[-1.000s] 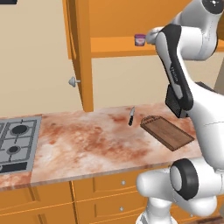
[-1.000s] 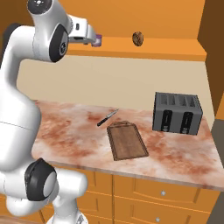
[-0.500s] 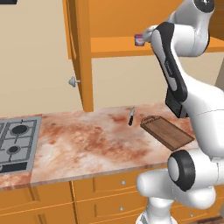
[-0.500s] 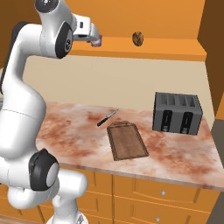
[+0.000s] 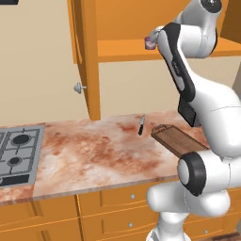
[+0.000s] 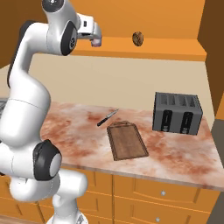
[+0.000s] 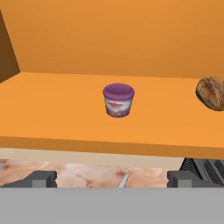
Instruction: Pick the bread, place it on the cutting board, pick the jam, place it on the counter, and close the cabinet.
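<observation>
The jam (image 7: 118,100), a small purple jar with a pale label, stands upright on the orange cabinet shelf (image 7: 52,118), straight ahead of my open gripper (image 7: 111,179) and clear of its fingertips (image 7: 43,178). The bread (image 7: 211,93), a mottled brown lump, lies on the same shelf to the jar's right. In the right base view my gripper (image 6: 95,38) hangs at the shelf edge in front of the jam (image 6: 96,43), with the bread (image 6: 138,38) further right. The cutting board (image 6: 127,140) lies bare on the counter (image 6: 183,153).
The cabinet door (image 5: 84,56) stands open, edge-on, with its silver knob (image 5: 80,87) to the left. A knife (image 6: 107,117) lies beside the board's handle end. A black toaster (image 6: 177,112) stands at the right, and a gas hob (image 5: 16,150) at the far left.
The arm has risen a little and the hand has edged forward towards the jam. Jam, bread and board have not moved.
</observation>
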